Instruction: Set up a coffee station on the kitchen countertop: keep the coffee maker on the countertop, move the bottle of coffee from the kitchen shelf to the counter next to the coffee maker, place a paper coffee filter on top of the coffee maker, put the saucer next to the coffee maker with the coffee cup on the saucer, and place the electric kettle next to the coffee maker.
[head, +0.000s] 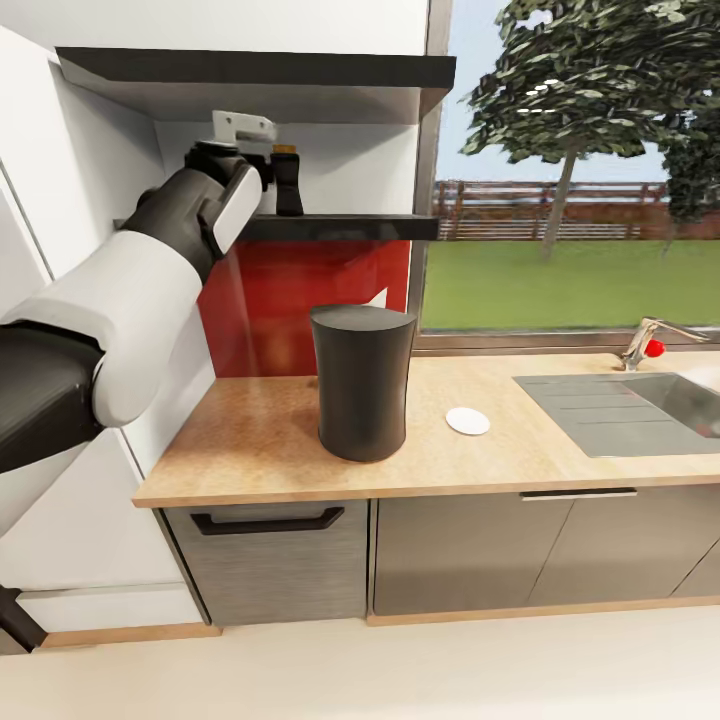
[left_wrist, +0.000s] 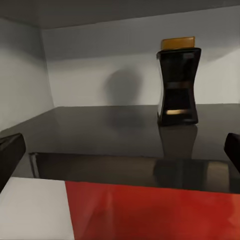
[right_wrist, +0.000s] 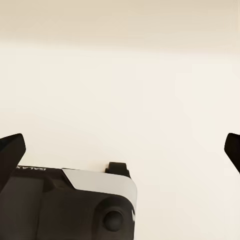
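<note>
The bottle of coffee (head: 288, 180), dark brown with an amber cap, stands on the thin black kitchen shelf (head: 340, 227). My left gripper (left_wrist: 120, 150) is open in front of the shelf edge. The bottle (left_wrist: 178, 85) stands ahead of it, further back on the shelf (left_wrist: 100, 132) and apart from both fingertips (left_wrist: 10, 155). The dark coffee maker (head: 362, 380) stands on the kitchen countertop (head: 250, 440). A white paper coffee filter (head: 378, 298) peeks out behind it. The saucer (head: 467, 421) lies to its right. My right gripper (right_wrist: 120, 150) is open over the floor. The coffee cup and electric kettle are out of view.
A thicker black shelf (head: 250, 85) hangs close above the lower one. A steel sink (head: 620, 410) and a faucet (head: 645, 345) sit at the counter's right end. A white wall panel (head: 60, 200) borders the shelf on the left.
</note>
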